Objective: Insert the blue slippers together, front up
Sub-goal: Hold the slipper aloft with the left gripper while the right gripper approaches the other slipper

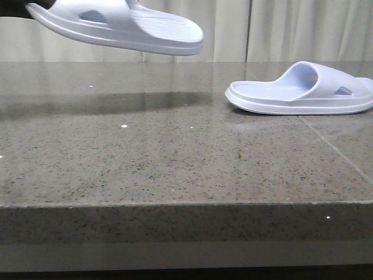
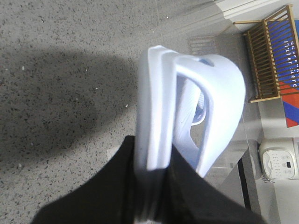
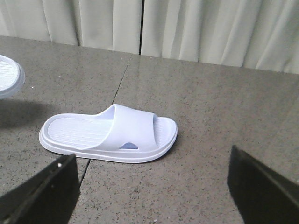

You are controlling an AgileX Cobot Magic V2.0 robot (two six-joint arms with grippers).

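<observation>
One pale lavender-blue slipper [image 1: 125,26] hangs in the air at the top left of the front view, its heel end toward the right. My left gripper [image 2: 156,186] is shut on its sole edge [image 2: 156,116], and the strap [image 2: 219,102] stands out beside the fingers. The other slipper [image 1: 303,90] lies flat, sole down, on the stone table at the right. It also shows in the right wrist view [image 3: 110,134], ahead of my right gripper [image 3: 152,191], which is open, empty and above the table short of it. The held slipper's heel [image 3: 9,74] shows at that view's edge.
The grey speckled stone table [image 1: 175,157] has a front edge [image 1: 186,204] close to the camera and seams between its slabs. Pale curtains [image 1: 280,29] hang behind. A wooden rack [image 2: 271,56] and a white appliance [image 2: 280,163] stand on the floor beyond the table.
</observation>
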